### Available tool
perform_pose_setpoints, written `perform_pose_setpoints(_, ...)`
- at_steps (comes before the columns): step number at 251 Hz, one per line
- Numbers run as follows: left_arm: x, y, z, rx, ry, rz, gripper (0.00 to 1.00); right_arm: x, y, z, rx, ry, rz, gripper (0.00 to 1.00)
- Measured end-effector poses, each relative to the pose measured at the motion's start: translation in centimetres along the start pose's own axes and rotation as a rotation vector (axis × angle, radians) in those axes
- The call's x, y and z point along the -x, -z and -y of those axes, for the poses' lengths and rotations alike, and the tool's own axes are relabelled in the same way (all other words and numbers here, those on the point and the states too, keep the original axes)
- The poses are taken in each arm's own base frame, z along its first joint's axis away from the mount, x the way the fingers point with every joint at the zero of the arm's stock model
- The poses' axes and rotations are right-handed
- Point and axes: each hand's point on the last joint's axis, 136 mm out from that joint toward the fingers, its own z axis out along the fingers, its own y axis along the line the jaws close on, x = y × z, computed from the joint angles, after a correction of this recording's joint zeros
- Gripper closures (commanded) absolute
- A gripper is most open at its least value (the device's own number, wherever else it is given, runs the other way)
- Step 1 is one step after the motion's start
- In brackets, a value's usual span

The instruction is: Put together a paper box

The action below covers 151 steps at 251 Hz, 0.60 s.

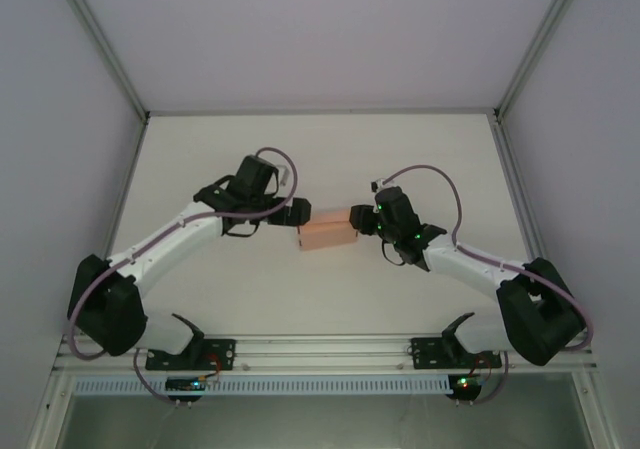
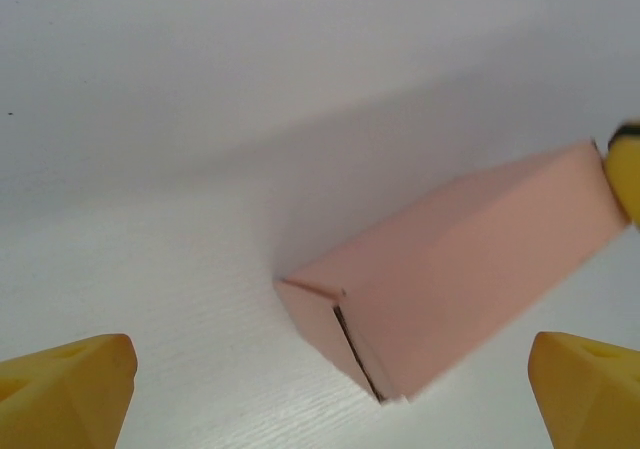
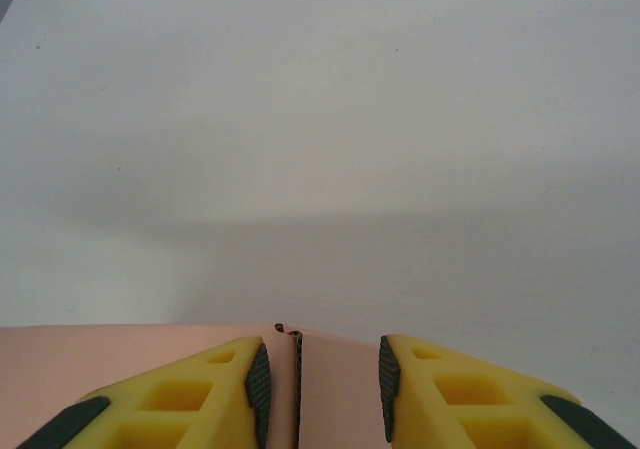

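Salmon-pink card folded into a small rectangular paper box [image 1: 327, 236] is held up by the right gripper above the middle of the white table [image 1: 320, 159], its long axis running from 8 o'clock to 2 o'clock in the top view. We see the left gripper [image 1: 298, 212] just beside the box's 10 o'clock corner. From the left wrist its yellow fingertips [image 2: 70, 384] are spread wide with nothing between them - released - and the box's near end faces them, a dark slit showing along its closing flap. The right gripper [image 1: 362, 219] sits at the box's 2 o'clock end. From the right wrist its dark pads [image 3: 259, 379] stand a narrow gap apart over the pink card, where a seam runs - we cannot tell whether they pinch anything. One of its yellow fingers [image 2: 625, 169] touches the box's far end in the left wrist view.
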Motion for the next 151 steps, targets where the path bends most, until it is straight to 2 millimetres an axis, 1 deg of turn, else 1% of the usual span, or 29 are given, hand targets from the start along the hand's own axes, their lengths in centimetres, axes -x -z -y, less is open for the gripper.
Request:
perform_pose_setpoints(17, 0.2, -0.9, -0.4, -0.032, 0.047, -0.015, 0.15, 0.0, 0.0, 0.0, 0.0, 0.0, -0.001, 0.64)
perform_pose_setpoints(27, -0.1, -1.5, -0.5, -0.055, 0.066, -0.026, 0.18, 0.0, 0.0, 0.0, 0.0, 0.0, -0.001, 0.64)
perform_pose_setpoints(42, -1.2, -2.4, -0.7, -0.09, 0.1, -0.055, 0.24, 0.0, 0.0, 0.0, 0.0, 0.0, 0.0, 0.64)
perform_pose_setpoints(63, -3.4, -3.6, -0.9, -0.135, 0.151, -0.107, 0.33, -0.2, -0.1, 0.1, 0.001, 0.0, -0.001, 0.65)
perform_pose_setpoints(75, -3.9, -3.9, -0.7, -0.17, 0.168, -0.116, 0.37, -0.5, -0.1, 0.1, 0.004, 0.001, -0.004, 0.65)
perform_pose_setpoints(82, -4.0, -4.0, -0.6, -0.19, 0.179, -0.114, 0.41, -0.5, -0.1, 0.1, 0.007, 0.002, -0.002, 0.66)
perform_pose_setpoints(106, -4.2, -4.3, 0.0, -0.257, 0.206, -0.104, 0.55, -0.6, -0.2, 0.0, 0.02, 0.002, 0.008, 0.74)
perform_pose_setpoints(121, -4.2, -4.4, 0.4, -0.298, 0.208, -0.086, 0.61, -0.7, -0.2, -0.1, 0.034, 0.002, 0.015, 0.78)
perform_pose_setpoints(138, -4.2, -4.3, 0.7, -0.336, 0.217, -0.07, 0.72, -1.0, -0.3, -0.2, 0.052, 0.002, 0.019, 0.85)
perform_pose_setpoints(151, -4.1, -4.3, 0.7, -0.353, 0.223, -0.053, 0.79, -1.1, -0.2, -0.4, 0.071, -0.004, 0.029, 0.87)
